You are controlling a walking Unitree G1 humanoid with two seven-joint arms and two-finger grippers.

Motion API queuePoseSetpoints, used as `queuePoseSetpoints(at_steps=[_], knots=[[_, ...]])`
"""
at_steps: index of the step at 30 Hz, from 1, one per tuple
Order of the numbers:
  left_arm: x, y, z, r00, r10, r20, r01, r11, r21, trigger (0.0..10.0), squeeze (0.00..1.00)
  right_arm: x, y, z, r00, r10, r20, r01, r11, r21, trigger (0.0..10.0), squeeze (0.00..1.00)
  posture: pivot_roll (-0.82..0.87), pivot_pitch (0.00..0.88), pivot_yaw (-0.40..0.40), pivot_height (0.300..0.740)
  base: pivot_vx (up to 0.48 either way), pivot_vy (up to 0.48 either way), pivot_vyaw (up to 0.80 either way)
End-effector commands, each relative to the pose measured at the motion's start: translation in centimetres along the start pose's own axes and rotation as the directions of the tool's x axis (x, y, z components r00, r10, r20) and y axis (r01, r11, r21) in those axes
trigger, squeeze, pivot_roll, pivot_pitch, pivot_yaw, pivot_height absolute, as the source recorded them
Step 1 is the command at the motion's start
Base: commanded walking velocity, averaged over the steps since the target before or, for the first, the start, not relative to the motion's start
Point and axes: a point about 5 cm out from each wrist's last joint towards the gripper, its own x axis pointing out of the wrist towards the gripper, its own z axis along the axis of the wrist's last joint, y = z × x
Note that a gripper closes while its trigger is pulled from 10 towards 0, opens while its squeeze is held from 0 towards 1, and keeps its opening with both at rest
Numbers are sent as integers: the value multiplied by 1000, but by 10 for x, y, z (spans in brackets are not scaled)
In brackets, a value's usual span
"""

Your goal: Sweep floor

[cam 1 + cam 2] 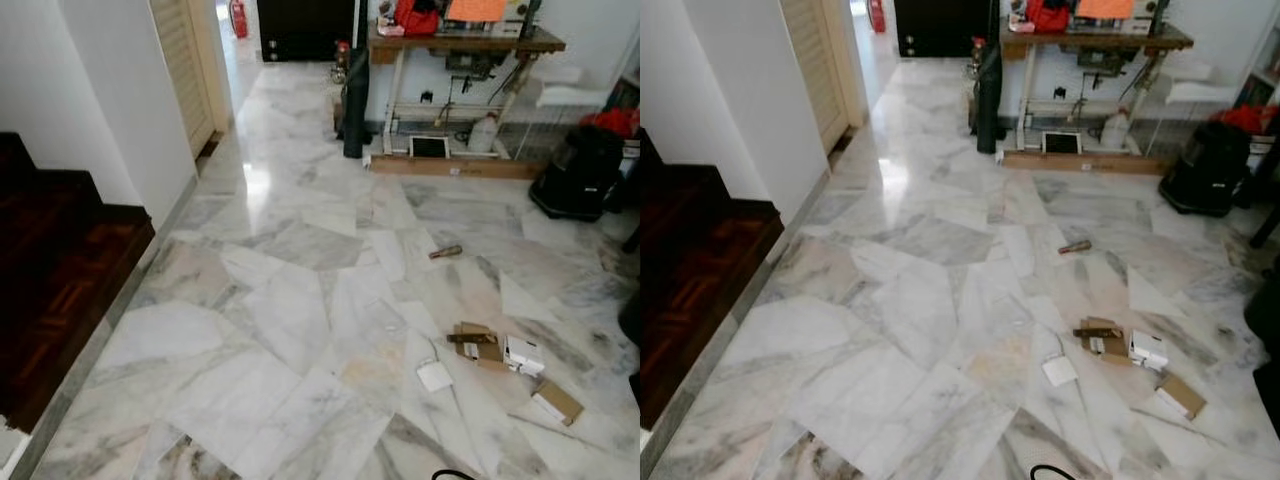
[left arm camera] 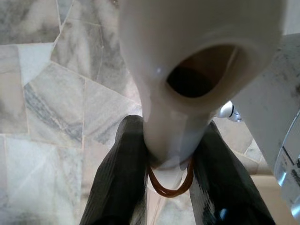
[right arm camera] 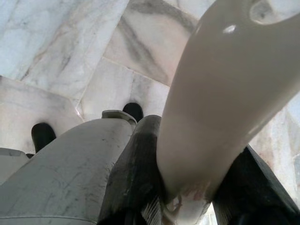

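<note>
Standing over the marble floor (image 1: 300,300), the robot looks to be at the very start of the sweep: tools in hand, rubbish not yet touched. The left gripper (image 2: 169,159) has its two black fingers (image 2: 119,183) clamped on a white handle (image 2: 187,93) with a hollow end and an orange rubber band (image 2: 169,187) looped just between the fingers. The right gripper (image 3: 185,187) is likewise closed tight, its fingers (image 3: 136,178) pinching a second smooth cream handle (image 3: 225,93); I cannot tell which of the two is broom and which is dustpan, since the working ends are hidden. Well ahead of both sets of fingers and off toward the right gripper's side lies the litter: a small white paper square (image 1: 435,376), torn cardboard scraps (image 1: 476,343), a white box (image 1: 523,355) just beside them, another cardboard piece (image 1: 557,402) a little further out, and a small brown stick-like object (image 1: 446,252) beyond them all. Past that, a wooden surface (image 1: 465,42) stands against the far wall. My guess is the next move calls for stepping toward the cluster, lowering the broom end beyond the scraps, and drawing them together; light paper may skid on polished stone.
</note>
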Motion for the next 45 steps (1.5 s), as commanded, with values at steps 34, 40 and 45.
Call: queuePoseSetpoints(at_steps=[34,40,45], knots=[[4,-1,63,968,17,251,75,932,-354,10000,0,3,36,75,956,208,207,-185,975,-121,10000,0,93,17,-29,740,0,0,0],[4,-3,62,969,12,248,77,935,-347,10000,0,3,36,75,957,207,204,-186,976,-117,10000,0,91,20,-30,740,0,0,0],[4,-3,63,967,15,253,74,937,-340,10000,0,3,37,76,956,209,206,-189,976,-110,10000,0,94,25,-30,740,0,0,0]])
